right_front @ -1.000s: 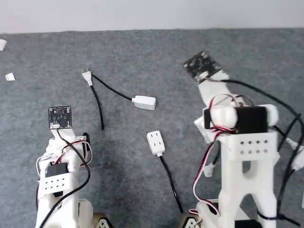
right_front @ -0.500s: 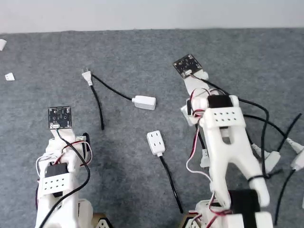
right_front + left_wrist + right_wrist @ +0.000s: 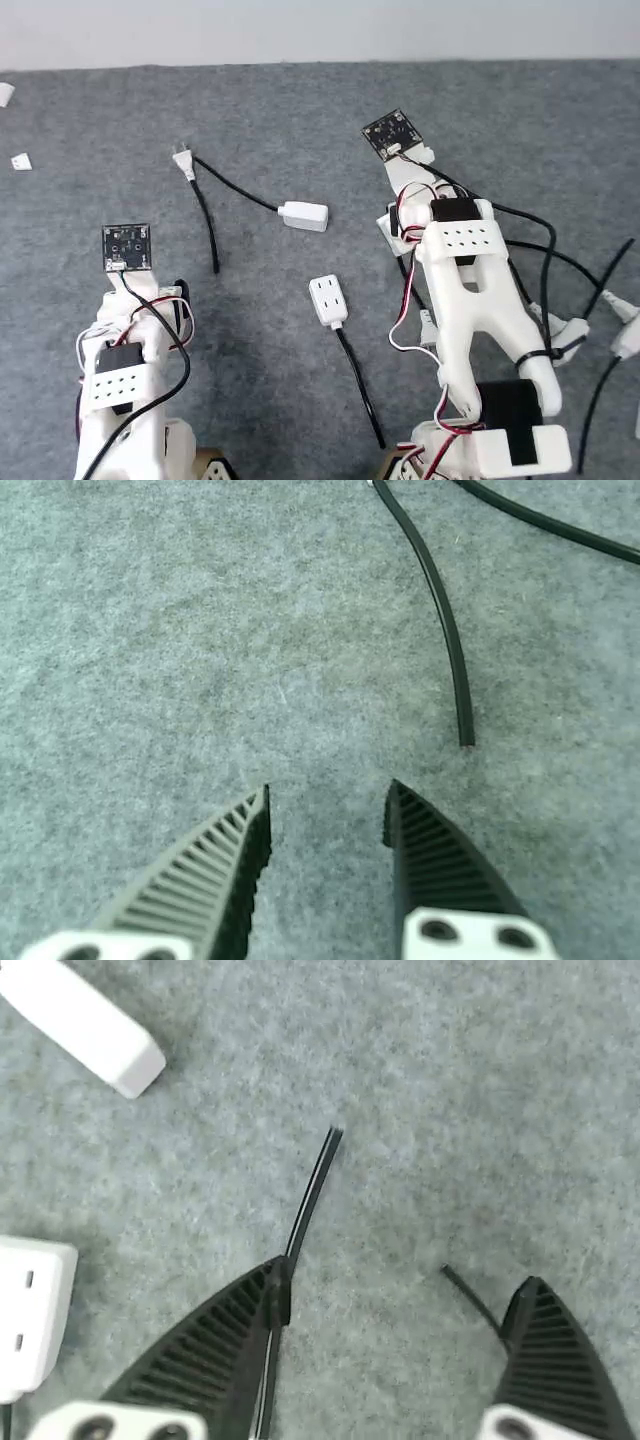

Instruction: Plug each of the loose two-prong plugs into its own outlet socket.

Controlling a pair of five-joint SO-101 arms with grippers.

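A loose two-prong plug (image 3: 182, 160) lies at the back left, its black cable running toward the front, and a separate cable runs to a white block (image 3: 303, 216). A white outlet socket (image 3: 327, 300) sits mid-table with its cord (image 3: 358, 385) trailing toward the front. My left gripper (image 3: 328, 790) is open just above bare carpet, and a black cable end (image 3: 465, 742) lies just ahead of it. My right gripper (image 3: 405, 1272) is open too. A thin cable (image 3: 318, 1182) runs under one finger. The white block (image 3: 85, 1025) and the outlet socket (image 3: 25, 1310) lie off to one side.
The right arm (image 3: 460, 260) stretches over the table's middle right, while the left arm (image 3: 125, 360) stays at the front left. White connectors (image 3: 622, 342) on black cables lie at the right edge. Two small white scraps (image 3: 20, 162) sit at the far left.
The right arm has stretched forward and swung left, so its wrist now sits nearer the white block and outlet. The left arm, plug and sockets have not moved.
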